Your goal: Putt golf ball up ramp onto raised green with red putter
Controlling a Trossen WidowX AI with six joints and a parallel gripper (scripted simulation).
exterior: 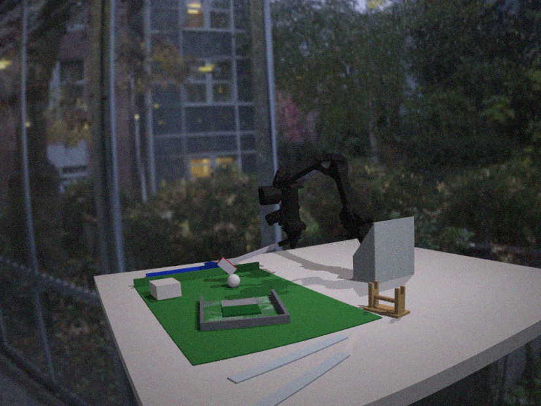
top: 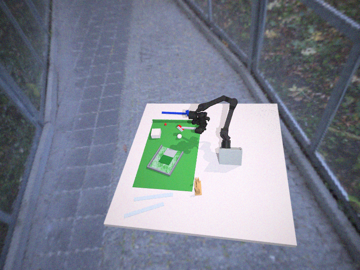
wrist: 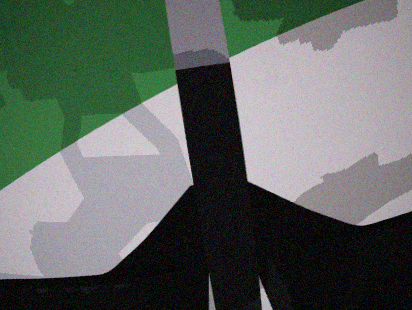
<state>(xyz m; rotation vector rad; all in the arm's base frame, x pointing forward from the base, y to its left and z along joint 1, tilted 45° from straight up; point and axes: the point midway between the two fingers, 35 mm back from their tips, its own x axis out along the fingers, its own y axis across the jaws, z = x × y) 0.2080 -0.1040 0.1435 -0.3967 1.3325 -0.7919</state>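
Note:
My gripper is shut on the black grip of the red putter. The pale shaft slants down from the fingers to the left. The red and white head is just behind the white golf ball, apart from it in the top view; its height above the mat is unclear. The head is outside the wrist view. The grey-walled frame surrounds the light grey ramp and the dark green square.
A white block stands on the green mat, left of the ball. A blue putter lies behind the back rail. A wooden stand and two pale strips are nearer the front.

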